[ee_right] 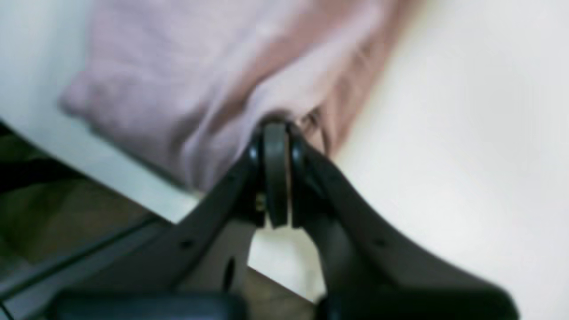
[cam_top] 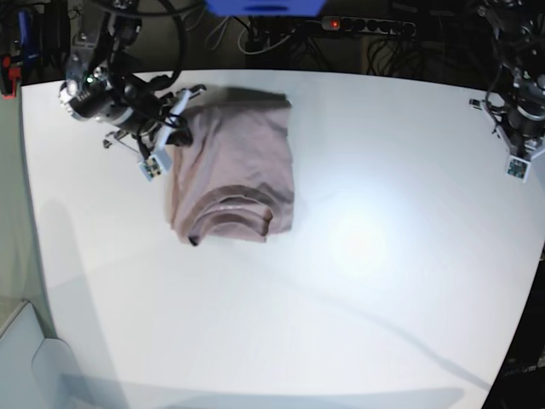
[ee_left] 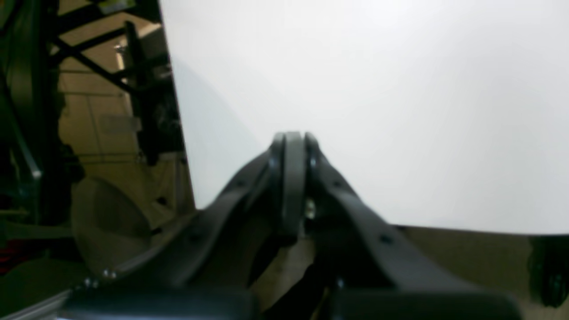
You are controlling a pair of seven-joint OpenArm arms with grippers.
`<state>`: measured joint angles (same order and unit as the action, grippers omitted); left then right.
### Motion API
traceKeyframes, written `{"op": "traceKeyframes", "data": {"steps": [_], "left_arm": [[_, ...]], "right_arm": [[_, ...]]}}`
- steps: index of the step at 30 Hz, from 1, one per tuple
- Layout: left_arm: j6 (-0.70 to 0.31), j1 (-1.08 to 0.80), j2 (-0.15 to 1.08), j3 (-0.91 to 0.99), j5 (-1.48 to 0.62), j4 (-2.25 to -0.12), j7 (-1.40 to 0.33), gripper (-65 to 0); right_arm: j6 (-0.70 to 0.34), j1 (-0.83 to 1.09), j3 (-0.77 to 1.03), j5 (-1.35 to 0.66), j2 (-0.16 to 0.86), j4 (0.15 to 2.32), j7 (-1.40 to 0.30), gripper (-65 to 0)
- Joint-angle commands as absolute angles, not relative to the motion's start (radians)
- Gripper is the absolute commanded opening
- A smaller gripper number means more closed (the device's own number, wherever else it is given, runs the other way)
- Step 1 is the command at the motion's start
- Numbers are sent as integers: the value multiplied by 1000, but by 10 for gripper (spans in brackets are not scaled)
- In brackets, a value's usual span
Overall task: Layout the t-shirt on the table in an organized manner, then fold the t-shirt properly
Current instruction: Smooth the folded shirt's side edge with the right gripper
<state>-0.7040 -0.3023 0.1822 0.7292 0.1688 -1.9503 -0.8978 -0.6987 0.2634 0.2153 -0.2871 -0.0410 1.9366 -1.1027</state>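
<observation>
The mauve-pink t-shirt (cam_top: 238, 166) lies folded into a compact rectangle at the back left of the white table (cam_top: 383, 256), collar toward the front. My right gripper (cam_top: 183, 100) is at the shirt's far left corner. In the right wrist view the right gripper (ee_right: 275, 122) is shut on a bunched fold of the t-shirt (ee_right: 178, 66), close to the table's edge (ee_right: 133, 186). My left gripper (cam_top: 516, 162) hangs at the table's far right edge, away from the shirt. In the left wrist view the left gripper (ee_left: 293, 135) is shut on nothing over bare table (ee_left: 400, 89).
A power strip (cam_top: 366, 25) with a red light and a blue object (cam_top: 264, 7) sit behind the table's back edge. Dark frame bars (ee_left: 89, 58) and floor show beyond the table edge beside the left gripper.
</observation>
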Motion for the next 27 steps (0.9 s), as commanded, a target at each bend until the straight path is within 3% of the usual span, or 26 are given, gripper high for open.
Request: {"op": "traceKeyframes", "data": {"steps": [1,14,21,27], "left_arm": [[-698,-303,193,733,171,-1966,-889,-649],[-698,-329,193,733,171,-1966,-889,-649],[-698,-326,193,733,171,-1966,-892,-649],[-698,-331,193,733,171,-1963,-891,-649]], "right_arm": [[-698,259,213,-295,-36,1954,-1090,-650],[-698,170,326,-297,-15,1956,-1141,-650],[-698,222,156,-469,-35,1995,-1142,-650],[-698,229,77,-473,-31,1926,-1130,-650]]}}
